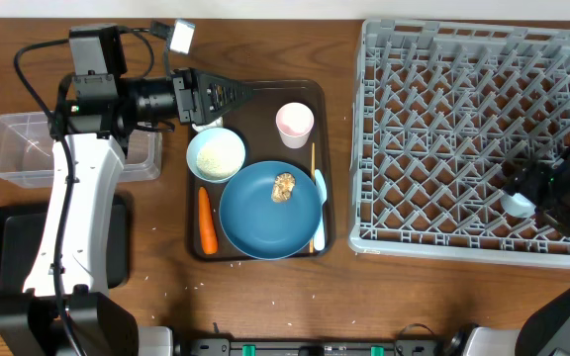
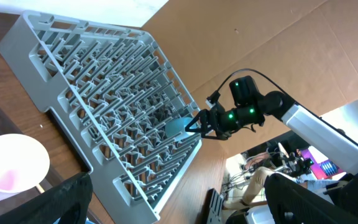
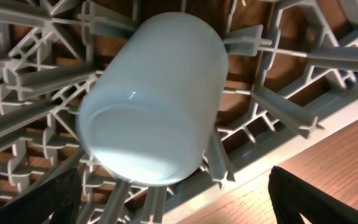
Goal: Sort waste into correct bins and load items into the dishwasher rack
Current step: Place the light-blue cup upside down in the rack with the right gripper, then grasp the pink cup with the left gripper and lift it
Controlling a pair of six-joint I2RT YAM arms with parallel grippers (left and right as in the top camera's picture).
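- Rising closest to the overhead lens, the white left arm (image 1: 67,208) reaches from the near edge to the far-left corner of a dark brown rectangular serving tray (image 1: 265,104). Its left hand (image 1: 206,96) is spread and empty.
- On that serving tray sit a light blue bowl (image 1: 216,154) and, at the far side, a pink cup (image 1: 295,123). A large round blue plate (image 1: 255,222) carries a brown food lump (image 1: 284,187). An orange carrot (image 1: 206,220) lies left of the plate, with a pale spoon (image 1: 319,198) and a thin wooden chopstick (image 1: 313,163) along its right.
- Left of the arm, a clear rectangular plastic tub (image 1: 8,148) rests on the wooden surface (image 1: 265,307), and a shallow black rectangular tray (image 1: 3,247) lies nearer the camera.
- At right stands the large square grey plastic rack (image 1: 443,129). The right hand (image 1: 527,193) is over its near-right corner, with a light blue cup (image 1: 516,205) at its tips.
- From the left wrist, the left hand's dark fingers (image 2: 55,202) stand wide apart at the bottom of the frame with nothing between them. The pink cup shows at lower left, and across the rack the right hand meets the light blue cup.
- From the right wrist, the light blue cup lies tipped among the pegs by the rack's edge, its closed base toward the camera. The right hand's fingers (image 3: 36,199) sit at the lower corners, spread wider than the cup and clear of it, so the cup is released.
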